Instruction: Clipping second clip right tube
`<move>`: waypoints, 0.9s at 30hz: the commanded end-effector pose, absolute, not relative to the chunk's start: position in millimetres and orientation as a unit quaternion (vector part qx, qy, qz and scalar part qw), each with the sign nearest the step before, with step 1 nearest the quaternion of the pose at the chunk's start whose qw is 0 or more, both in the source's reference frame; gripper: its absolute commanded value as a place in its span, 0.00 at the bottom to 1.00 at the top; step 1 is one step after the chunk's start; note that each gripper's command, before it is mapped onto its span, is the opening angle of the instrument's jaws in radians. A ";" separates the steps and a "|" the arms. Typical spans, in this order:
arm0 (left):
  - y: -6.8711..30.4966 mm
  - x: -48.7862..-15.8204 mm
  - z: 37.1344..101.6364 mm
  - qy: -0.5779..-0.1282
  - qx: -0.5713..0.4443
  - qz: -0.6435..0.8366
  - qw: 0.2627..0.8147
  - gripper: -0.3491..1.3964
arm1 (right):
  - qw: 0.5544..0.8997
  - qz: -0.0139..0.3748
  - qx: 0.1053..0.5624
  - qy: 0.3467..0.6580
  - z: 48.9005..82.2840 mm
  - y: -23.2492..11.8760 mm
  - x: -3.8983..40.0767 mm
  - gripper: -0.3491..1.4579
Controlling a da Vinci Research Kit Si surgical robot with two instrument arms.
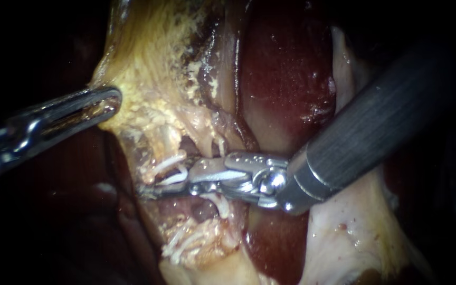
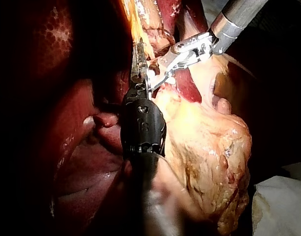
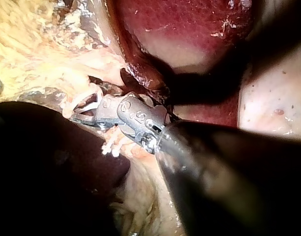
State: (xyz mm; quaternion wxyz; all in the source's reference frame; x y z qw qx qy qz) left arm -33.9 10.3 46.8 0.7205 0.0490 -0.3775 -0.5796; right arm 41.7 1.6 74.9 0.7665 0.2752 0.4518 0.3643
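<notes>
My right instrument [image 1: 167,179] comes in from the upper right, its dark shaft [image 1: 376,121] crossing the liver [image 1: 286,68]. Its jaws stand slightly apart with a white clip [image 1: 172,178] seated between them. They reach across a pale tube [image 1: 218,205] in the dissected gap. A second white clip [image 1: 169,162] lies just above them. My left instrument [image 1: 104,103] is shut on the yellowish edge of the gallbladder [image 1: 149,53] and holds it taut. In the right wrist view the jaws [image 3: 86,114] carry the clip [image 3: 90,105]. In the left wrist view my left jaws [image 2: 138,59] grip tissue beside the right instrument [image 2: 163,73].
Pale fatty tissue [image 1: 344,232] lies under the right shaft at the lower right. Frayed white strands [image 1: 186,240] hang below the jaws. White gauze [image 2: 281,206] lies at the edge of the specimen in the left wrist view.
</notes>
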 end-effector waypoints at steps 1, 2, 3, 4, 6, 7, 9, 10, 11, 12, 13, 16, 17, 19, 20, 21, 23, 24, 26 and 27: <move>10.3 -33.8 46.8 -0.377 0.049 -0.580 0.720 0.00 | 0.766 0.364 0.275 0.452 74.8 1.6 41.7 0.50; 10.3 -33.8 46.8 -0.377 0.049 -0.580 0.720 0.00 | 0.766 0.364 0.275 0.452 74.8 1.6 41.7 0.50; 10.3 -33.8 46.8 -0.377 0.049 -0.580 0.720 0.00 | 0.766 0.364 0.275 0.452 74.8 1.6 41.7 0.50; 10.3 -33.9 46.8 -0.377 0.049 -0.580 0.720 0.00 | 0.766 0.364 0.275 0.452 74.8 1.6 41.7 0.50; 10.3 -33.8 46.8 -0.377 0.049 -0.580 0.721 0.00 | 0.766 0.364 0.275 0.452 74.9 1.6 41.7 0.50; 10.3 -33.8 46.8 -0.377 0.049 -0.580 0.721 0.00 | 0.766 0.364 0.275 0.452 74.9 1.6 41.7 0.51; 10.3 -33.8 46.8 -0.377 0.049 -0.580 0.720 0.00 | 0.767 0.364 0.275 0.452 74.9 1.6 41.6 0.51; 10.3 -33.9 46.8 -0.377 0.049 -0.580 0.720 0.00 | 0.767 0.364 0.275 0.452 74.9 1.5 41.6 0.51; 10.3 -33.9 46.8 -0.377 0.049 -0.580 0.720 0.00 | 0.767 0.364 0.275 0.452 74.9 1.5 41.5 0.52; 10.3 -33.8 46.8 -0.377 0.049 -0.580 0.721 0.00 | 0.767 0.364 0.275 0.452 74.9 1.5 41.4 0.52; 10.3 -33.8 46.8 -0.377 0.049 -0.580 0.721 0.00 | 0.767 0.363 0.276 0.452 74.8 1.5 41.3 0.52; 10.3 -33.8 46.8 -0.377 0.049 -0.580 0.721 0.00 | 0.770 0.354 0.274 0.454 74.7 1.4 40.6 0.52; 10.2 -33.8 46.8 -0.377 0.049 -0.580 0.721 0.00 | 0.769 0.353 0.274 0.456 74.6 1.3 40.3 0.52; 10.2 -33.8 46.8 -0.377 0.049 -0.580 0.721 0.00 | 0.771 0.349 0.275 0.457 74.3 1.0 39.4 0.52; 10.2 -33.7 46.8 -0.377 0.049 -0.580 0.721 0.00 | 0.771 0.347 0.276 0.457 74.1 0.9 38.8 0.52; 10.2 -33.7 46.8 -0.377 0.049 -0.580 0.721 0.00 | 0.771 0.346 0.277 0.457 73.9 0.9 38.2 0.52; 10.3 -33.7 46.8 -0.377 0.049 -0.580 0.721 0.00 | 0.771 0.345 0.279 0.458 73.4 0.8 37.3 0.52; 10.3 -33.7 46.8 -0.378 0.049 -0.579 0.721 0.00 | 0.770 0.343 0.281 0.458 73.1 0.8 36.6 0.52; 10.3 -33.7 46.8 -0.378 0.049 -0.579 0.721 0.00 | 0.769 0.342 0.283 0.459 72.7 0.8 35.8 0.52; 10.3 -33.7 46.9 -0.378 0.049 -0.579 0.721 0.00 | 0.768 0.342 0.284 0.462 72.3 0.8 35.3 0.52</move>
